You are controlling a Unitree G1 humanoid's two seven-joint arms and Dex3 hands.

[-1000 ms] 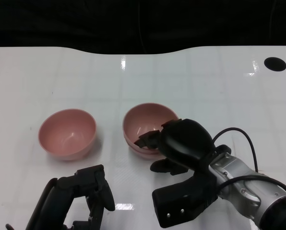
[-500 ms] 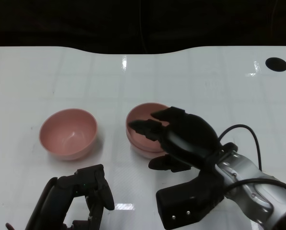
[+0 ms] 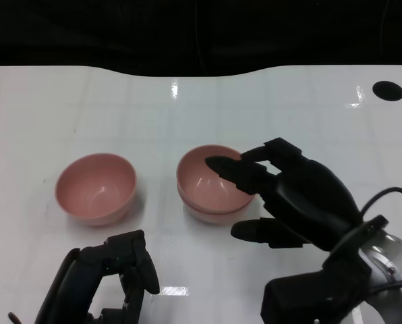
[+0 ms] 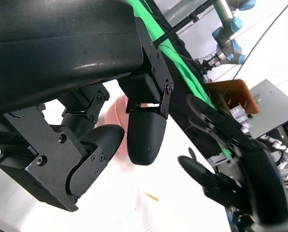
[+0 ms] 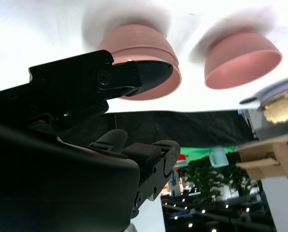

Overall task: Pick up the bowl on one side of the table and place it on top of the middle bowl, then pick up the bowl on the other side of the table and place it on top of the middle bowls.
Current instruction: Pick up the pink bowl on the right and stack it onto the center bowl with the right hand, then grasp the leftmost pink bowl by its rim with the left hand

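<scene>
Right hand (image 3: pixel 302 196) is empty, fingers spread, fingertips over the stacked bowls' (image 3: pixel 211 183) right rim mid-frame. Left hand (image 3: pixel 117 273) sits curled, holding nothing, lower left, just below the single bowl (image 3: pixel 95 187).

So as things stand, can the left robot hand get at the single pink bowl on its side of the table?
Probably yes. The single bowl sits just ahead of the left robot hand, with only bare table between them. The right robot hand is off by the stacked bowls, out of the way.
</scene>
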